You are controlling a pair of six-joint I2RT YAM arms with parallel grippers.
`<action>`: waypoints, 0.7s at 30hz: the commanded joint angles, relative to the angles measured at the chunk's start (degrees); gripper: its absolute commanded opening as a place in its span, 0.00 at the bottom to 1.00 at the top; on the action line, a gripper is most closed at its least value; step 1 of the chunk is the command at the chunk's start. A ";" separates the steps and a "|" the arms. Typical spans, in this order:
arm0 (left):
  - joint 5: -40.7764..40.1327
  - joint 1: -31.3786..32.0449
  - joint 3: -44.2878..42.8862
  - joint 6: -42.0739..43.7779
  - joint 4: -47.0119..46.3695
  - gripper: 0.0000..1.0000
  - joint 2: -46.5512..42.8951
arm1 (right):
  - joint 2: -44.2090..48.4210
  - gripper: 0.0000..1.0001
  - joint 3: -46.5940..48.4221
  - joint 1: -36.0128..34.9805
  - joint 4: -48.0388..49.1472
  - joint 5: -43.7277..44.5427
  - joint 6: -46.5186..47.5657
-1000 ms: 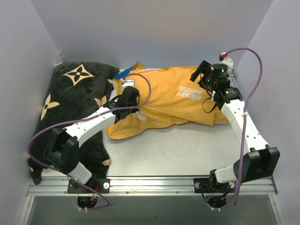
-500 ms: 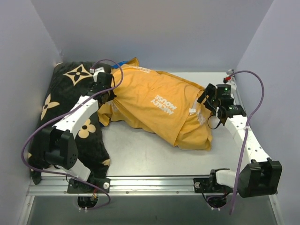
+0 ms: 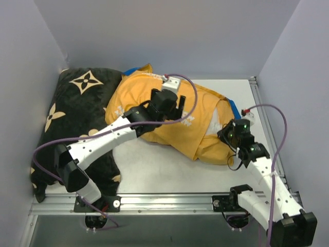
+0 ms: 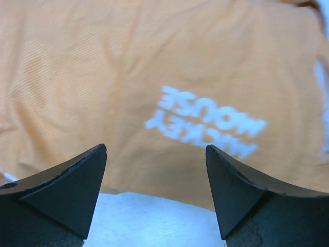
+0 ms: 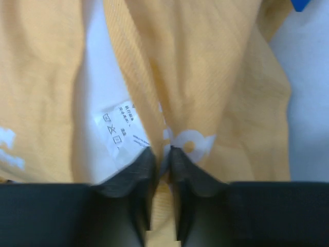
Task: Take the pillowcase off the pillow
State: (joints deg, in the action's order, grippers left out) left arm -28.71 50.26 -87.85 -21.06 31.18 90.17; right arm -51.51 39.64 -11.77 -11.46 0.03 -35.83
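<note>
Turned orange-side out, the pillowcase (image 3: 169, 116) is mostly still on.
The right tool (image 5: 163, 152) pinches its fold, white pillow (image 5: 95, 77) bare just beside; the left tool (image 4: 156, 149) hangs spread above.

A black cushion (image 3: 72, 110) with tan flower motifs lies along the grey table's (image 3: 169, 170) left side.

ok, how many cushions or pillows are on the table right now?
2. Black flowered cushion at far left; white pillow in the centre, mostly hidden inside the orange pillowcase. Anything beneath them would be hidden.
</note>
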 commanded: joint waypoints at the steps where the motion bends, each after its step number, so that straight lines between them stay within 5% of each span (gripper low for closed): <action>1: -2.22 7.80 -8.54 2.34 -0.07 0.88 5.43 | 3.86 0.07 -4.65 -0.01 -0.49 4.10 -6.25; 3: -3.10 10.11 -14.16 2.95 0.54 0.90 11.59 | 4.66 0.00 -6.85 0.25 -0.49 4.10 -8.01; 9: -4.25 14.16 -23.93 2.86 2.66 0.93 23.11 | 6.68 0.00 -11.85 1.22 0.21 3.40 -13.20; 16: -5.13 15.92 -24.83 2.34 3.01 0.91 26.55 | 5.37 0.00 -14.59 3.16 4.34 0.41 -14.61; 19: -7.41 15.48 -23.77 2.51 3.10 0.76 26.81 | 4.23 0.00 -14.50 3.24 6.54 -2.14 -14.35; 21: -9.52 13.91 -23.24 2.52 3.27 0.43 26.81 | 2.30 0.00 -13.71 3.24 7.07 -2.49 -12.95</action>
State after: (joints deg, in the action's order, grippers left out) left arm -34.52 65.73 -109.75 -19.25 33.85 118.17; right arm -46.76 25.76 -8.93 -5.63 -1.02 -49.65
